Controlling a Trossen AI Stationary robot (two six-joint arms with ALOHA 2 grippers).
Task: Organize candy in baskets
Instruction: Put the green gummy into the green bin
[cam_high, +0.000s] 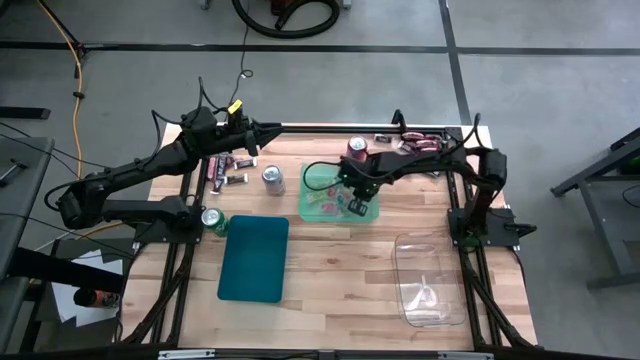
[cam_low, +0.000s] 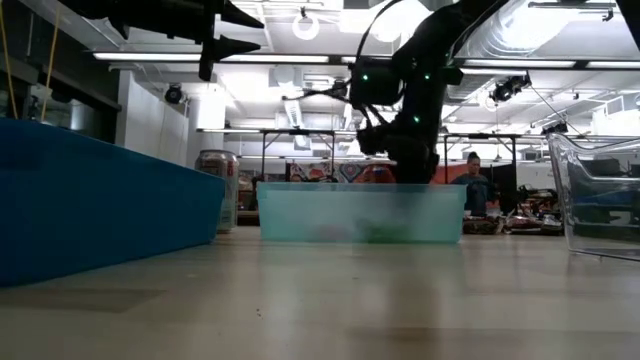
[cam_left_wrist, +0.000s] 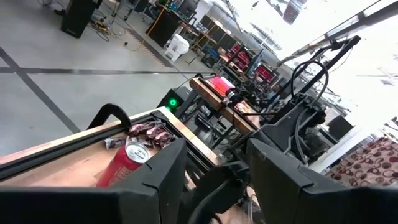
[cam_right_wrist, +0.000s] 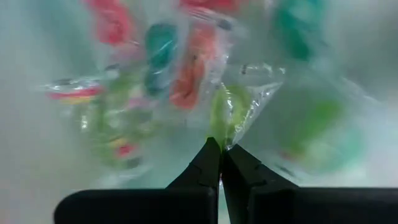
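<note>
Right wrist view: the right gripper (cam_right_wrist: 220, 155) is lowered into the light green basket (cam_high: 312, 203), its fingertips pressed together with a clear candy wrapper (cam_right_wrist: 239, 112) touching the tips. Whether the wrapper is actually pinched cannot be told. Bright wrapped candies (cam_right_wrist: 186, 68) lie just beyond the fingers, blurred. In the high view this basket sits mid-table, the teal basket (cam_high: 254, 258) to its near left and the clear basket (cam_high: 430, 280) well apart at the right. In the low view, the basket wall (cam_low: 300, 212) hides the fingertips. The left gripper (cam_left_wrist: 214, 171) hangs spread open above the far left table edge, holding nothing.
</note>
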